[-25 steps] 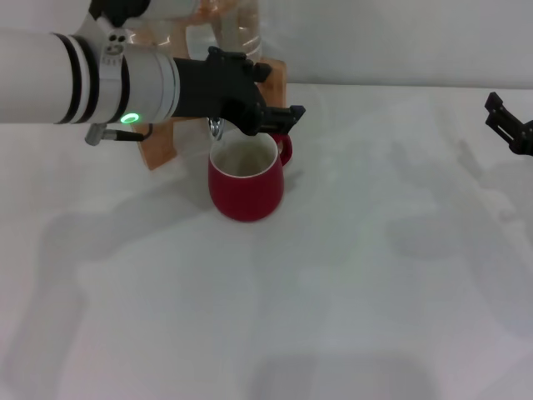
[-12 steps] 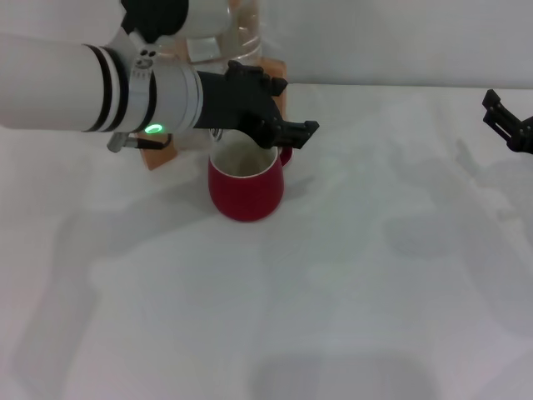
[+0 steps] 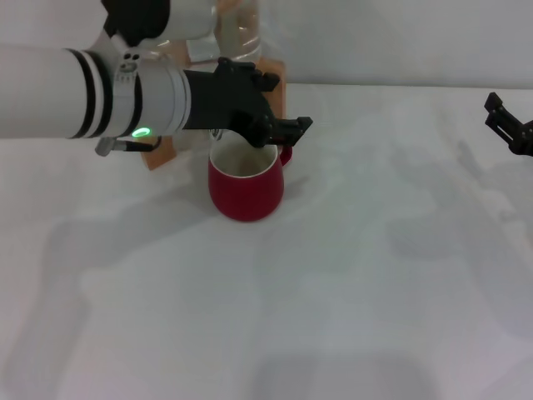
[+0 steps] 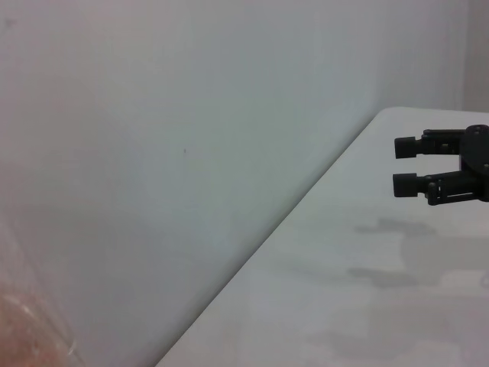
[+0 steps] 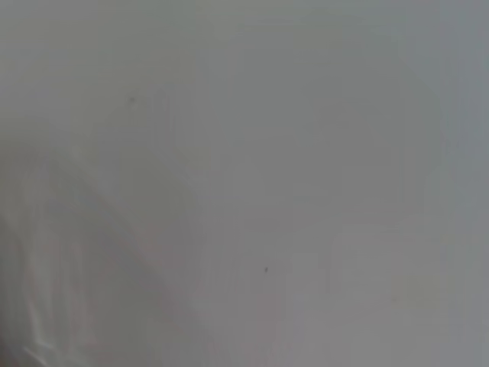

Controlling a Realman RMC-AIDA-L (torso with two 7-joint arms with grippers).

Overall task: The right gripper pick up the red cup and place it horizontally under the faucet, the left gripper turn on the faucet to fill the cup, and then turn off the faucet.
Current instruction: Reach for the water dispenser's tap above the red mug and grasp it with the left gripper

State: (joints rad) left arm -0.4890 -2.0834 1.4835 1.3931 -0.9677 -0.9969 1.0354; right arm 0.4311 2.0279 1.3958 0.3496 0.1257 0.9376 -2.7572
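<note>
The red cup (image 3: 246, 190) stands upright on the white table in the head view, its off-white inside showing and its handle pointing to the back right. Directly above its far rim, my left gripper (image 3: 285, 130) reaches in from the left on the green-lit arm. It covers most of the faucet, of which only a chrome sliver (image 3: 216, 133) shows. My right gripper (image 3: 510, 125) is at the far right edge, far from the cup. In the left wrist view the right gripper (image 4: 405, 164) is open and holds nothing.
The glass jar (image 3: 237, 29) sits in its wooden stand (image 3: 158, 154) behind the cup at the back left. A corner of the jar (image 4: 30, 321) shows in the left wrist view. The right wrist view shows only a plain pale surface.
The left gripper has shifted slightly right and lower over the cup's far rim. The cup and the right gripper have stayed put.
</note>
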